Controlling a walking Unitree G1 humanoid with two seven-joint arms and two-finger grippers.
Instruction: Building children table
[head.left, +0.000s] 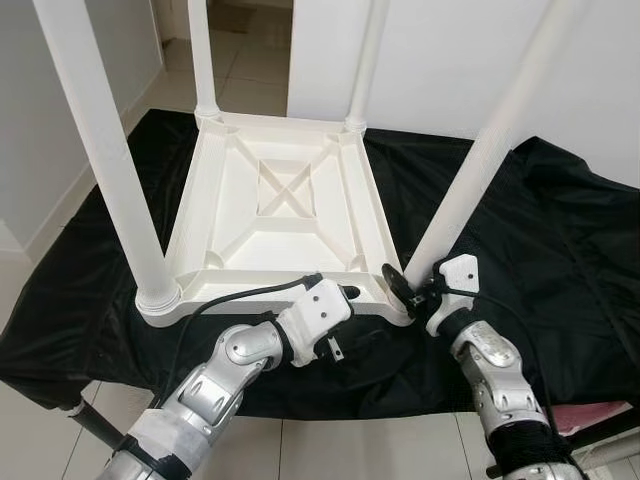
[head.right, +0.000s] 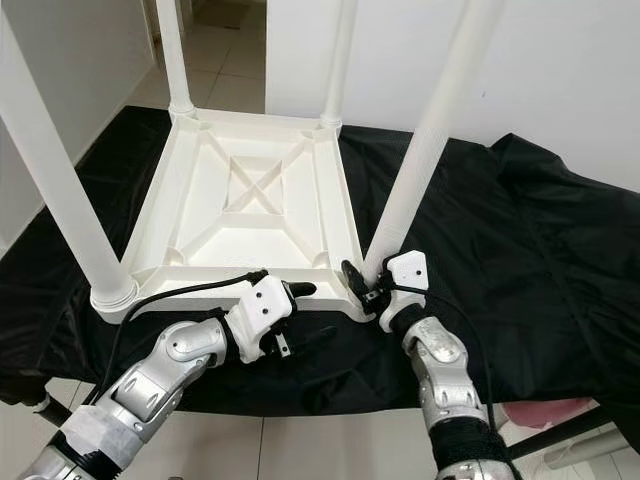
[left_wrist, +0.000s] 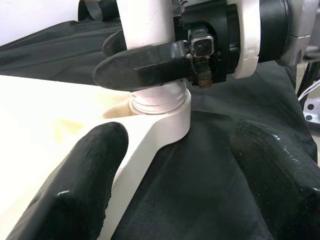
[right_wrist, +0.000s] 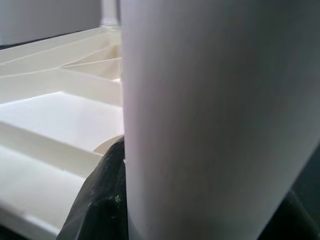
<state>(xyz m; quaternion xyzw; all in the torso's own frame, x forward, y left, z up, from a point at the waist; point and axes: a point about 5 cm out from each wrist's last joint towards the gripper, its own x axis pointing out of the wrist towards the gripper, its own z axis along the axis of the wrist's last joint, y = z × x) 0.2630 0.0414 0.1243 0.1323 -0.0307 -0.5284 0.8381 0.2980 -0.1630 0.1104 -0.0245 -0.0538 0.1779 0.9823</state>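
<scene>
Right gripper (left_wrist: 150, 60) pinches the near-right table leg (head.left: 480, 170) just above its socket. Left gripper (head.left: 345, 294) jaws spread wide, holding nothing, beside the same corner. White table (head.left: 275, 215) lies upside down on black cloth (head.left: 560, 240), four legs upright.

1 tabletop (head.left: 275, 215), 4 legs (head.left: 105, 150), 2 hands (head.left: 335, 300)

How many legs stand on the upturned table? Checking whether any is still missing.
4: near-left leg, far-left leg, far-right leg, and near-right leg, gripped by the right gripper. None missing.
</scene>
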